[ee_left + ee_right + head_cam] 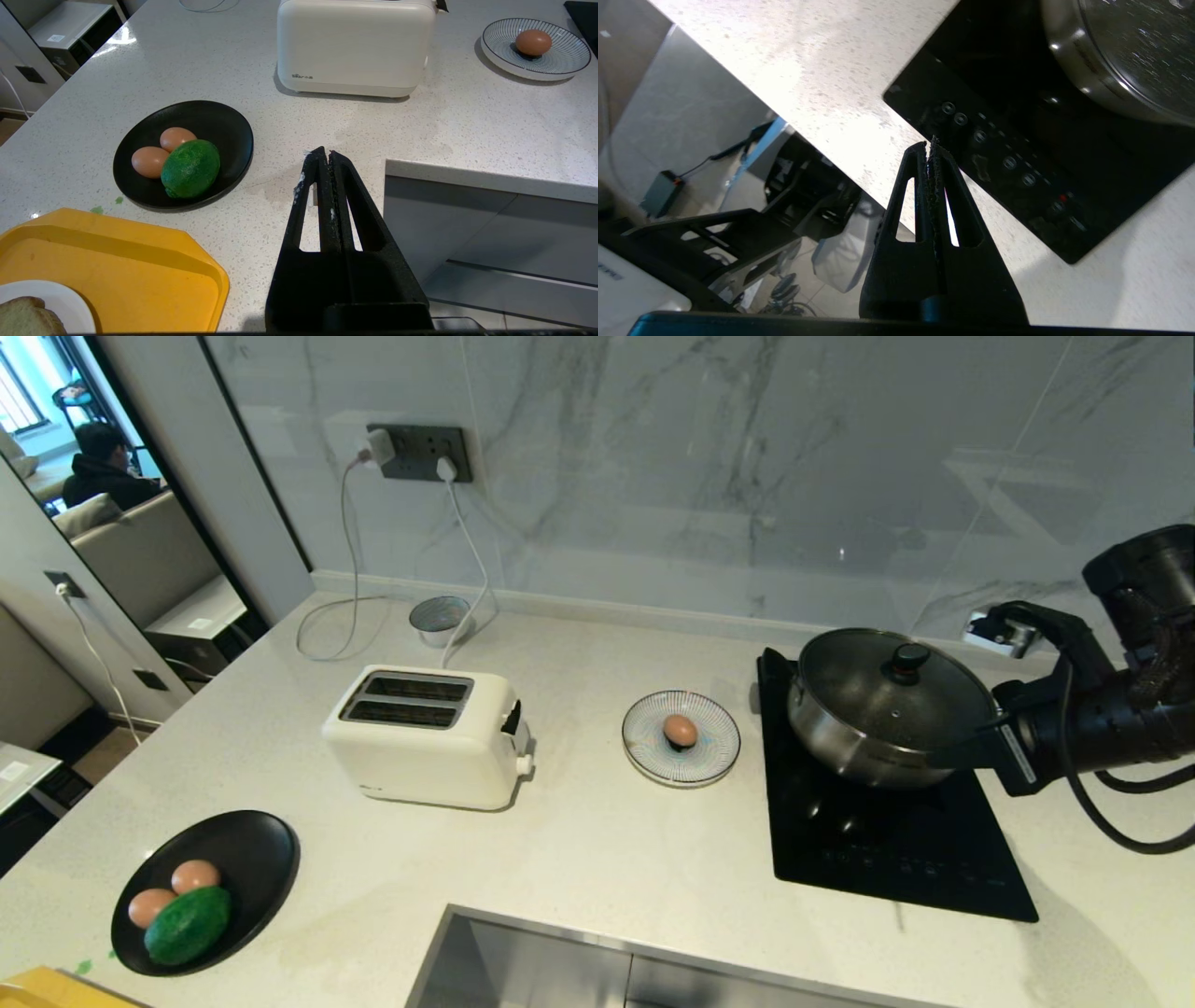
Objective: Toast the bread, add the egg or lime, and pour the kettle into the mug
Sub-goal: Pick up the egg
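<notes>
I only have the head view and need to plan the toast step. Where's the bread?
Observer: The bread lies on a white plate on the yellow tray, near the black plate.
Operator: And the left gripper?
Observer: The left gripper is shut and empty, pointing at the counter beside the black plate.
Operator: The right one's fingers?
Observer: The right gripper is shut and empty, above the cooktop's control buttons.

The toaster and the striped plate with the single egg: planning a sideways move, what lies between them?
Nothing: in the head view, bare counter separates the toaster from the striped plate.
</notes>
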Controlling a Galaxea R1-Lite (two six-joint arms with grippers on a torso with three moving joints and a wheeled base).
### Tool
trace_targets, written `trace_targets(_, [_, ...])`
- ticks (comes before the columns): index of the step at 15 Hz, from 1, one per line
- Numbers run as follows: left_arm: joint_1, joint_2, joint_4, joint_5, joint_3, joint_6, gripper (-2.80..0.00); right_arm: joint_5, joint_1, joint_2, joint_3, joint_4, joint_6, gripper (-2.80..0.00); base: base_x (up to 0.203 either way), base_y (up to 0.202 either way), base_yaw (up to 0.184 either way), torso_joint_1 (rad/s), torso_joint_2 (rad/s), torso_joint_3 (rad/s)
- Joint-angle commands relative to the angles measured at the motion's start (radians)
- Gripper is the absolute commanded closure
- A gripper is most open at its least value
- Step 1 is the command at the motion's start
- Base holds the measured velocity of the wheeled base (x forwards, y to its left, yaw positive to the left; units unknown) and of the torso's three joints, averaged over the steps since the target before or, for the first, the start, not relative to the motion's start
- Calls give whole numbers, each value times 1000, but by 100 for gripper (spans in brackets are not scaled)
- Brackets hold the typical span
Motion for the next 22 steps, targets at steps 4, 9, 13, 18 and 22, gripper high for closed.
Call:
trace_targets(4, [0,-1,0,0,0,-1,0,12,3,98,-20,-47,-3,0,0,0,0,0,0,0])
trace_targets(9, [2,-1,0,0,0,0,0,8,33,252,-93,-217,-4,0,0,0,0,0,0,0])
trace_targets(13, [2,-1,0,0,0,0,0,8,40,300,-149,-215,-3,0,0,0,0,0,0,0])
trace_targets(18, [1,-1,0,0,0,-1,0,8,40,343,-262,-202,-9,0,0,0,0,0,0,0])
trace_targets(22, [1,-1,-1,0,0,0,0,9,88,383,-355,-122,-9,0,0,0,0,0,0,0])
